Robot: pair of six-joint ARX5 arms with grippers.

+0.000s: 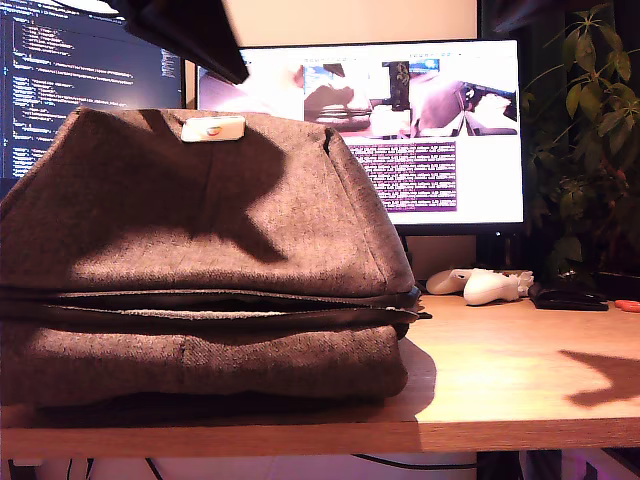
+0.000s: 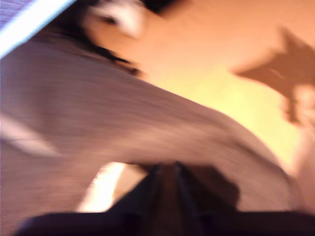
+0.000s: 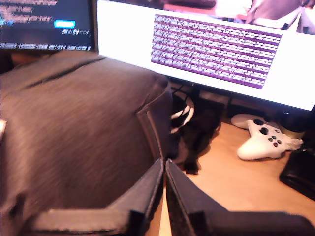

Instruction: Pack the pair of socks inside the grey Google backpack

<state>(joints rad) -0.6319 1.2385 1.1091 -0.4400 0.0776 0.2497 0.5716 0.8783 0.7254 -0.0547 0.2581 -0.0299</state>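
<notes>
Grey Google backpack (image 3: pixel 78 147): on bench (image 1: pixel 500 370), to the left of my second end effector (image 3: pixel 164 169), its jaws pressed together, gripping nothing.

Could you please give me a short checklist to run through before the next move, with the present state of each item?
1. Socks located: not ok, none in any view.
2. Backpack steady on the desk: ok.
3. Zipper seam open enough: cannot tell, only a narrow gap shows.
4. My second gripper empty: ok, fingers together, nothing between.
5. My first gripper: cannot tell, view blurred.
6. White controller apart from backpack: ok.
</notes>
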